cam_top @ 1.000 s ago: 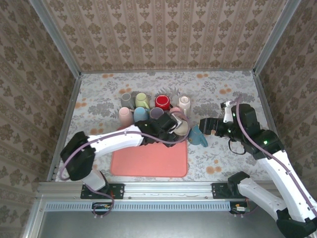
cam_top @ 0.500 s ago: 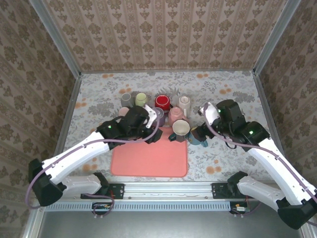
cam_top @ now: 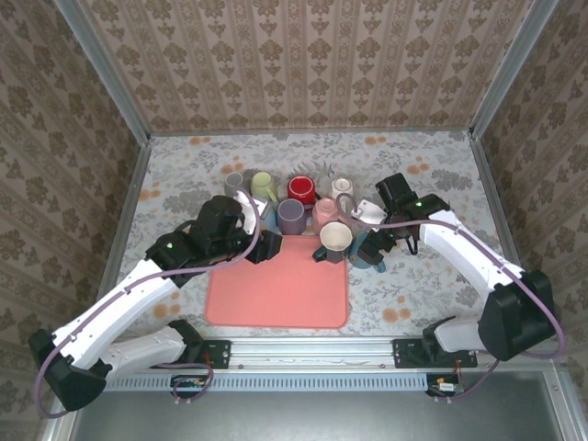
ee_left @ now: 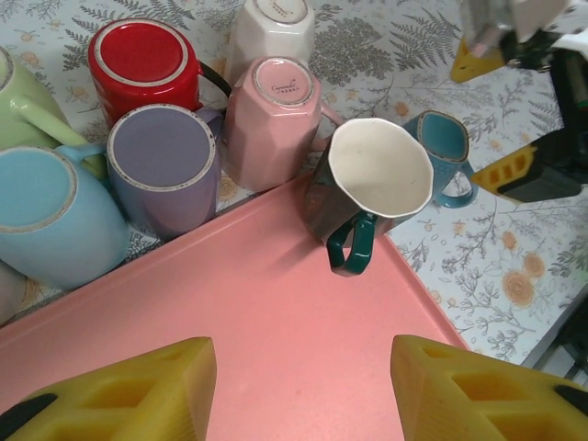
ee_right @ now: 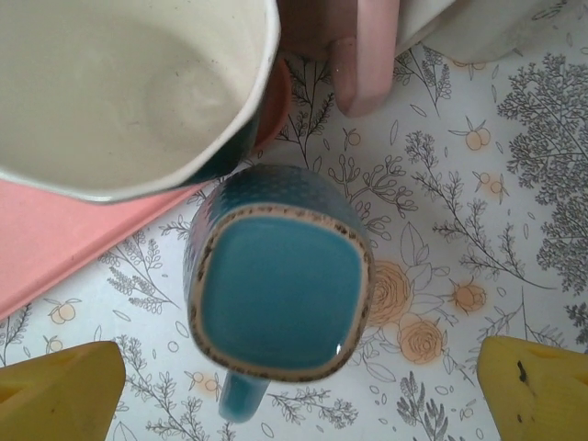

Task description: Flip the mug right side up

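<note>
The flowered surface point(cam_top: 184, 175) takes up the whole floor of the booth, and a salmon-pink mat point(cam_top: 276, 294) lies on its near middle. The left arm point(cam_top: 138, 285) reaches in over the mat's far left corner, and the right arm point(cam_top: 469, 253) bends in from the right.

Just beyond the mat's far edge stands a huddle of mugs, all bottom-up: light blue point(ee_left: 46, 211), purple point(ee_left: 165, 165), red point(ee_left: 142, 60), pink point(ee_left: 271, 115), pale green point(ee_left: 23, 101) and white point(ee_left: 276, 18). A dark green mug point(ee_left: 372, 179) with a cream inside stands upright on the mat's far right corner, its handle towards the near side.

Just beside it, off the mat on the bare surface, sits the teal mug point(ee_right: 276, 299), upside down with its square base showing.

The right pincer point(ee_right: 294, 386) hangs over that teal mug, jaws spread wide to either side and gripping nothing. The left pincer point(ee_left: 303, 395) is above the mat, jaws apart and empty.
</note>
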Available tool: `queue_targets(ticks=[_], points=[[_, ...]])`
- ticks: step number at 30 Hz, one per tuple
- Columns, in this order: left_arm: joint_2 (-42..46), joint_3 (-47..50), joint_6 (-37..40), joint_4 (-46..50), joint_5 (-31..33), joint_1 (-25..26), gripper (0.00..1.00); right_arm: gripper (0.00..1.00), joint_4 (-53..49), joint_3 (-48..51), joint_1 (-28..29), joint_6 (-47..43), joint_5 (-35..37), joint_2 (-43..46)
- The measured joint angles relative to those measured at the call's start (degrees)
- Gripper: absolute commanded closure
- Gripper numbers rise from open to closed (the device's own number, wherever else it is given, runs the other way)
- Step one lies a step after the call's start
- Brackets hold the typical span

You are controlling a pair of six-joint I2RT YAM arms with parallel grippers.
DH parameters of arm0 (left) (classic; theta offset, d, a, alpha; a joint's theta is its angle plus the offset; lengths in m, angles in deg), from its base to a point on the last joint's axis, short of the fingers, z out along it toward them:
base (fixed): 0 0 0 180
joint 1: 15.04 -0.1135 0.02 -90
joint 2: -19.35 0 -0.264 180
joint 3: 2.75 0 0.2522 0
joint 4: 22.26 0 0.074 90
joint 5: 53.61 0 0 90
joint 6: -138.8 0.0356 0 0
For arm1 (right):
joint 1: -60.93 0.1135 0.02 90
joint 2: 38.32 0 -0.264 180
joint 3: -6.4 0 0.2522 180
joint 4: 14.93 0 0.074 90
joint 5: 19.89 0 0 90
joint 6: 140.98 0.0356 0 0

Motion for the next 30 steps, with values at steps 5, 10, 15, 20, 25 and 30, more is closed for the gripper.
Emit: queue_targets(ticks=[5, 10, 15, 20, 25, 30], points=[[0.37, 0.42, -0.5, -0.26, -1.51, -0.72, 0.46, 0.0, 0.5, -1.53, -0.94, 0.37, -0.63, -4.72], [0.57, 0.42, -0.55, -0.26, -2.43, -1.53, 0.46, 0.0, 0.63, -1.57, -1.44, 0.68, -0.85, -8.44], [0.76, 0.44, -1.14, -0.63, -3.06, -2.56, 0.46, 0.07, 1.51, -1.57, -1.6, 0.87, -1.73, -10.32], [0.76, 0.55, -1.44, -1.07, -3.61, -2.93, 0.46, 0.19, 3.04, -1.51, -1.7, 1.42, -2.64, -12.7], [0.74, 0.83, -1.57, -1.11, -3.78, -2.97, 0.46, 0.4, 4.13, -1.31, -2.19, 2.08, -3.26, -12.83], [0.74, 0.83, -1.57, -1.11, -3.82, -3.61, 0.46, 0.67, 4.07, -1.46, -3.8, 3.06, -3.32, -12.28]])
